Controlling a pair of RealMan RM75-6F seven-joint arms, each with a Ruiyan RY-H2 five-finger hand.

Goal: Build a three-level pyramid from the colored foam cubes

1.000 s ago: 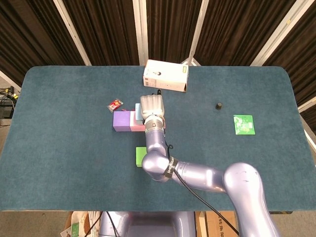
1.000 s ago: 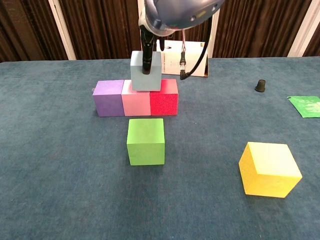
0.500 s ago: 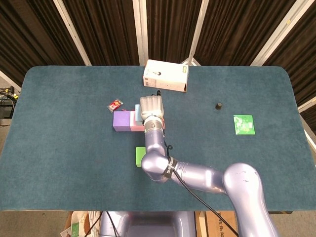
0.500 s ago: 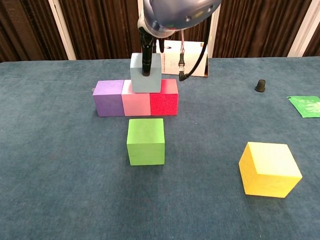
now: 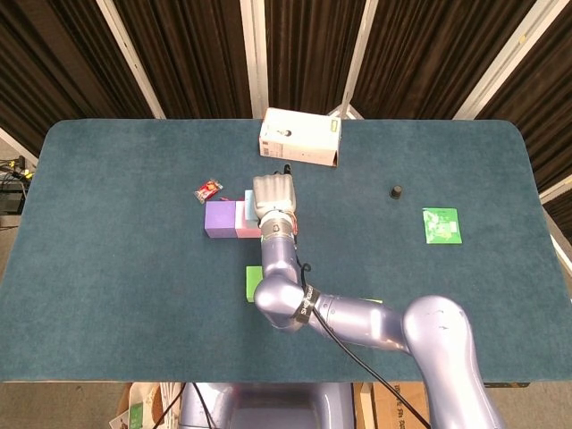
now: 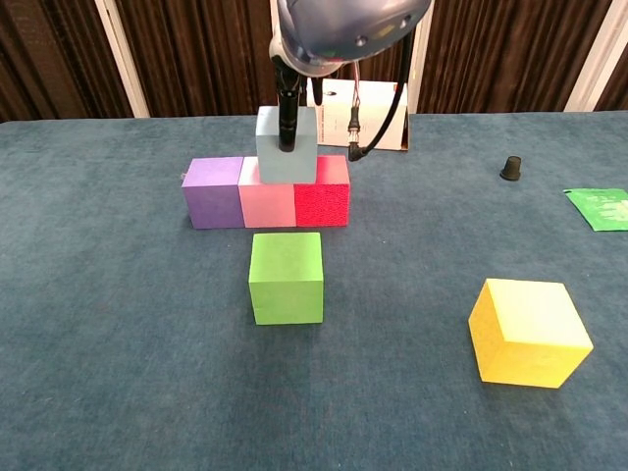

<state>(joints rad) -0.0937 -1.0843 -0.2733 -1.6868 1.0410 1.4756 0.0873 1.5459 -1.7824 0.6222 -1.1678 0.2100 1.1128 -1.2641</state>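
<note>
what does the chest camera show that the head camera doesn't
Only the chest view shows the red cube, the front of the blue cube above the bottom row, and the whole yellow cube. Only the head view shows the right hand from above, covering the blue cube, and a small red packet. Both show the purple cube, pink cube, green cube, white box, green packet and black knob.

white box [image 5: 299, 138] print illegible, no other text readable
</note>
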